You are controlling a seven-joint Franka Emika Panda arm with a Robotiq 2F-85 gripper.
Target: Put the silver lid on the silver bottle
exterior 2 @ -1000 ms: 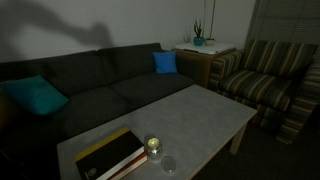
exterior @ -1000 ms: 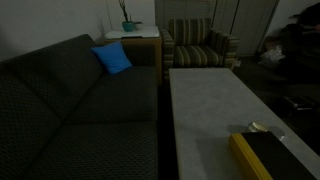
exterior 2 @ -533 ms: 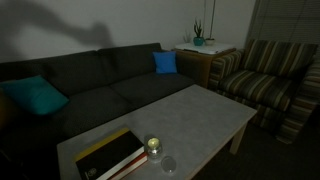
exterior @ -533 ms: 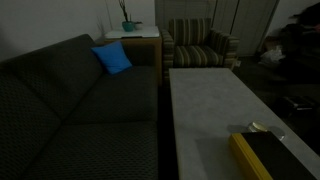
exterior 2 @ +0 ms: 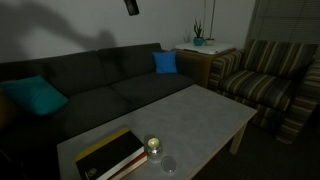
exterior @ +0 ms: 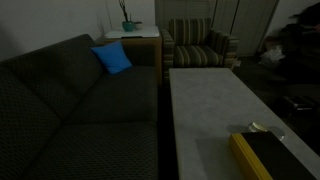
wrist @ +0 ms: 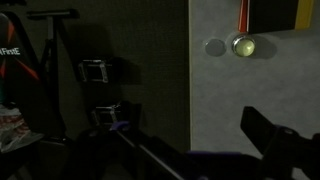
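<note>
The silver bottle [exterior 2: 153,148] stands open-topped on the pale coffee table [exterior 2: 200,115], near its front end beside a book. The silver lid [exterior 2: 169,164] lies flat on the table just in front of it. In the wrist view the bottle [wrist: 243,45] is seen from above at the top right, with the lid [wrist: 214,46] just left of it. My gripper [exterior 2: 131,6] shows only as a dark part at the top edge, high up and far from both. Both dark fingers show along the bottom of the wrist view; nothing is between the jaws.
A black and yellow book [exterior 2: 110,155] lies on the table next to the bottle, also in an exterior view [exterior: 268,155]. A dark sofa [exterior 2: 90,85] with blue cushions runs along the table. A striped armchair [exterior 2: 265,80] and a side table with a plant [exterior 2: 200,45] stand beyond.
A dark part of my gripper has come into sight at the top edge of an exterior view. The bottle, lid and book have not moved.
</note>
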